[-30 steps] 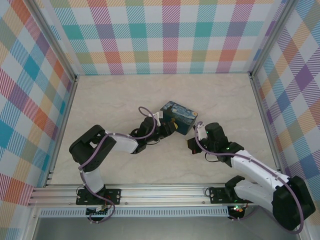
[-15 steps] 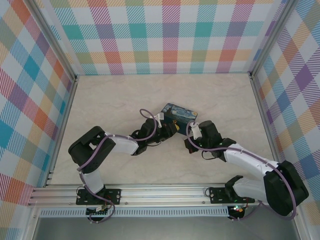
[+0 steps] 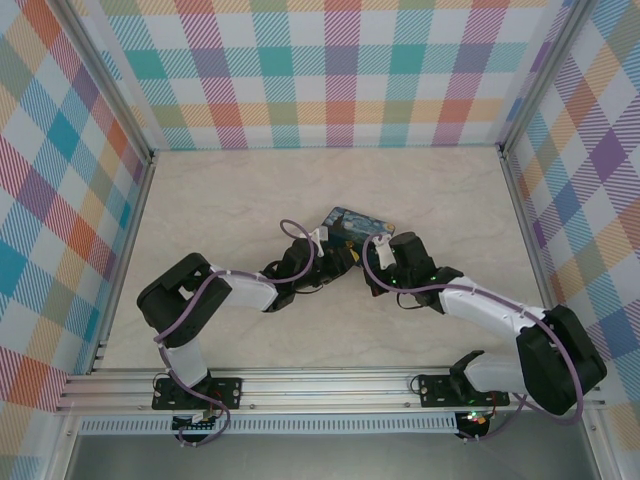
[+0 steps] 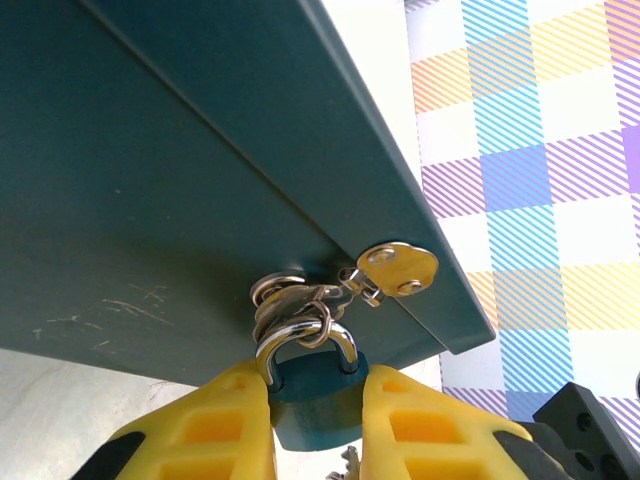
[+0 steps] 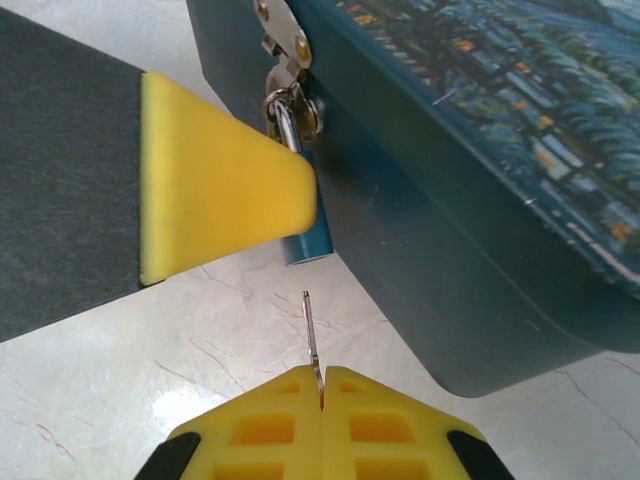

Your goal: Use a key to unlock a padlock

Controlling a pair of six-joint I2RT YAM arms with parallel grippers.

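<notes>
A small padlock (image 4: 312,400) with a teal body and a silver shackle hangs from the hasp (image 4: 398,268) of the blue painted box (image 4: 150,200). My left gripper (image 4: 314,375) is shut on the padlock body, one yellow finger on each side. In the right wrist view the padlock (image 5: 308,240) shows just under the left gripper's finger (image 5: 220,185). My right gripper (image 5: 322,385) is shut on the head of the thin silvery key (image 5: 311,330). The key's shaft points up toward the padlock's lower end, a short gap below it. From above, both grippers meet at the front of the box (image 3: 358,222).
The box stands near the middle of the pale marble tabletop (image 3: 220,200). Checked walls enclose the table at the back and on both sides. The two arms converge at the box's near side, the right wrist (image 3: 400,262) close to the left wrist (image 3: 300,262).
My right arm has swung left and forward, bringing the key close to the padlock. The left gripper has kept its hold on the padlock at the box front.
</notes>
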